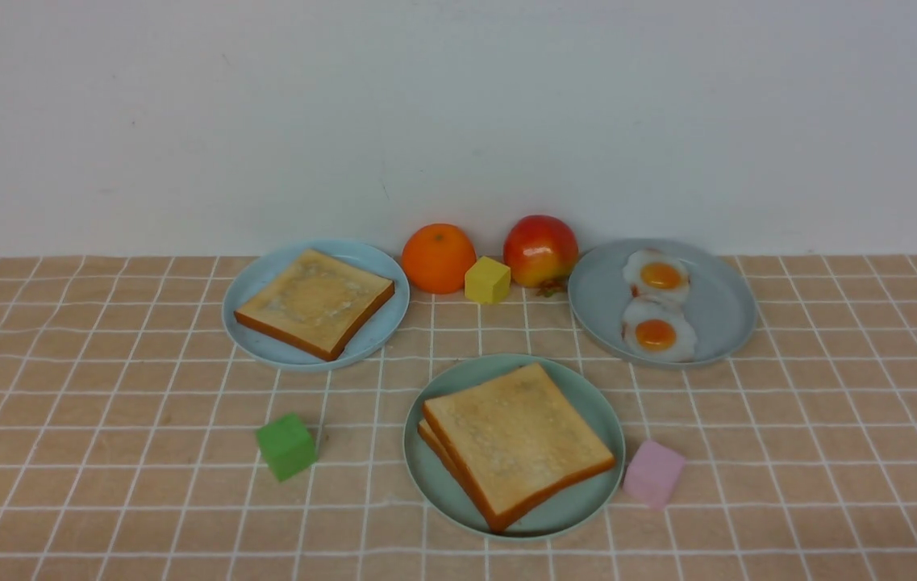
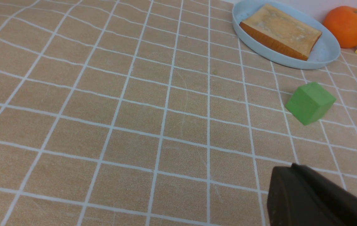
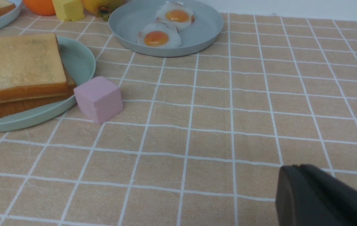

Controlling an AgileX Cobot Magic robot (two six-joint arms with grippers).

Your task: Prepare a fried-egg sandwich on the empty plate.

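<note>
The mint-green plate [image 1: 587, 403] sits at the front middle and holds two stacked golden-brown toast slices [image 1: 514, 440]. No egg shows between them. The stack also shows in the right wrist view [image 3: 18, 66] on its plate [image 3: 78, 59]. Two fried eggs [image 1: 657, 311] lie on the grey-blue plate [image 1: 720, 307] at the back right. A third toast slice [image 1: 314, 303] lies on the light-blue plate [image 1: 264, 278] at the back left. Neither gripper shows in the front view. My left gripper [image 2: 291, 168] and right gripper [image 3: 297, 169] are shut and empty, above bare cloth.
An orange [image 1: 439, 257], a yellow cube [image 1: 487, 280] and an apple [image 1: 540, 251] stand at the back by the wall. A green cube [image 1: 286, 446] lies left of the mint plate. A pink cube [image 1: 653, 474] touches its right rim.
</note>
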